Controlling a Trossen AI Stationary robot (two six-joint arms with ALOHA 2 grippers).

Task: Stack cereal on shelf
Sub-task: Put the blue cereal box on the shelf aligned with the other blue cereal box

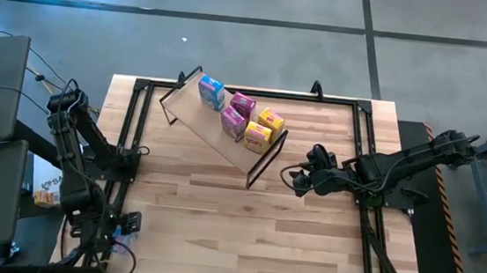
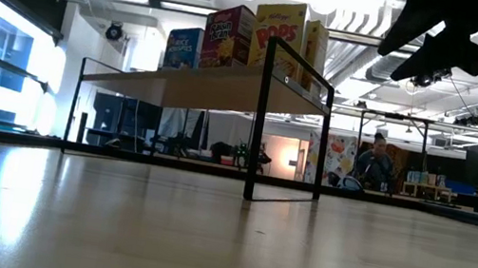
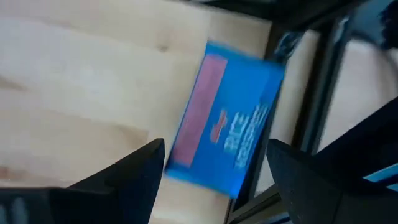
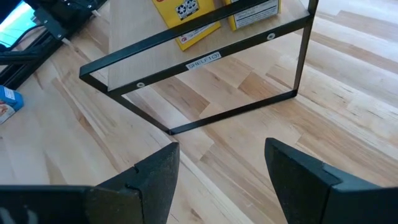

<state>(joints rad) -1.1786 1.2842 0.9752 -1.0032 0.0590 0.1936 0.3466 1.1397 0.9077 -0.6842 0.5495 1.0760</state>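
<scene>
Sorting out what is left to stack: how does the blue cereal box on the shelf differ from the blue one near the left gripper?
The blue box on the shelf stands upright on the shelf board beside the pink and yellow boxes; the blue box near the left gripper lies flat on the tabletop by the black frame, alone. The left gripper, open, hovers over the second; no gripper is near the first. Both are small light blue boxes.

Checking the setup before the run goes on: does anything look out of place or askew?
Yes. One light blue cereal box lies flat at the table's edge by the left pincer, off the shelf. The shelf itself sits diagonally on the table.
</scene>
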